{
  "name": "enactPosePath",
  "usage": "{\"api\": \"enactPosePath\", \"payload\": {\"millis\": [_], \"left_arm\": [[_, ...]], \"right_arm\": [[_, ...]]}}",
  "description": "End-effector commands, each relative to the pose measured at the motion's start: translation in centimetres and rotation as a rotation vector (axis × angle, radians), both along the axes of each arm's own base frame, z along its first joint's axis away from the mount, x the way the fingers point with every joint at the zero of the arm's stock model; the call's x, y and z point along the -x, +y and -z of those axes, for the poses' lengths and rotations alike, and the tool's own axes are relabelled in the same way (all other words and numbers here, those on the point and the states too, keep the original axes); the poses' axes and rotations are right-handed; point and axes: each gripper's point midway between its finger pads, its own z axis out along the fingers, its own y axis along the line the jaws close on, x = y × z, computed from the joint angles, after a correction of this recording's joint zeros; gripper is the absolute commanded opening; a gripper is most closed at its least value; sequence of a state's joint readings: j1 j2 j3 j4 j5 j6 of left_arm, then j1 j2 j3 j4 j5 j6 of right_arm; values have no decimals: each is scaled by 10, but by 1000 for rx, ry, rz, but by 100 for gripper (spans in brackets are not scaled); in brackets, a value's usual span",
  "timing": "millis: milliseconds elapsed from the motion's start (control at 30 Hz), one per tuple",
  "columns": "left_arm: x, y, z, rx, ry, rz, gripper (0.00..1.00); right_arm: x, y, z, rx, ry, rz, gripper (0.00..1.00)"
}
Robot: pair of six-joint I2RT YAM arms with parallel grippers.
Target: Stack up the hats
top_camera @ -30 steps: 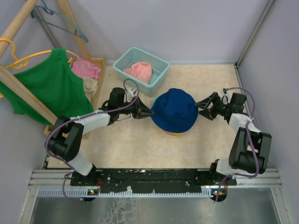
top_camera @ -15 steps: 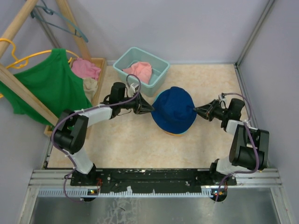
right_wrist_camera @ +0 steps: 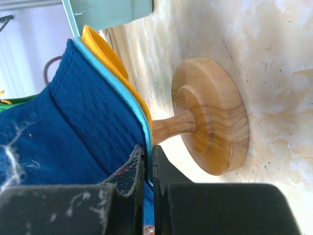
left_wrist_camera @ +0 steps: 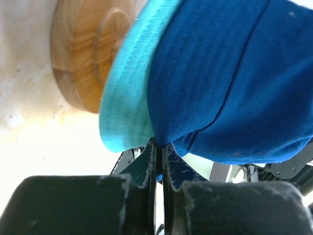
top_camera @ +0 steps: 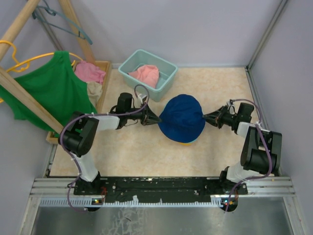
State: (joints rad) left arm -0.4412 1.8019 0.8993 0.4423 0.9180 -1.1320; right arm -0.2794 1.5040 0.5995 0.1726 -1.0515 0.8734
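Two claws, the left gripper [top_camera: 155,119] and the right gripper [top_camera: 207,118], pinch tight on opposite brim edges of the navy hat [top_camera: 182,116], draped over the teal hat [left_wrist_camera: 124,98] and orange-yellow hat [right_wrist_camera: 100,46] on the wooden stand [right_wrist_camera: 210,122]. They should draw it down evenly and let go together.

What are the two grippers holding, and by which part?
The navy blue hat, by its brim: left gripper on one side, right gripper opposite.
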Motion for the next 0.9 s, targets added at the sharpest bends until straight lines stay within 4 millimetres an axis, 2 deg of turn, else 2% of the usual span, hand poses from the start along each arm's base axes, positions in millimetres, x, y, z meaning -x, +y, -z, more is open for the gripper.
{"api": "enactPosePath", "payload": {"millis": [0,133,233,300,367,400,567,700,800,833,867], "left_arm": [[16,10,40,-25,63,3,2],[26,15,58,-42,86,5,1],[25,14,56,-28,66,12,1],[20,12,42,-8,30,6,4],[15,9,20,8,-15,2,16],[12,9,10,13,-39,-4,18],[1,19,-27,12,-111,-71,27],[-7,40,-36,-29,-130,-142,37],[-15,56,-38,-54,-131,-189,45],[-18,61,-39,-63,-135,-205,45],[-23,66,-43,-75,-152,-221,45]], "right_arm": [[-10,-14,16,87,44,54,0],[-9,-18,22,121,67,54,0],[-8,-19,22,137,68,43,0],[-9,-19,17,147,52,35,0],[-11,-20,8,156,34,31,0],[-12,-20,4,157,24,31,0],[-15,-21,-9,161,-5,30,2],[-17,-22,-11,168,-10,33,8],[-18,-23,-13,180,-12,35,17],[-19,-23,-14,183,-15,38,23],[-19,-24,-15,188,-18,41,34]]}}
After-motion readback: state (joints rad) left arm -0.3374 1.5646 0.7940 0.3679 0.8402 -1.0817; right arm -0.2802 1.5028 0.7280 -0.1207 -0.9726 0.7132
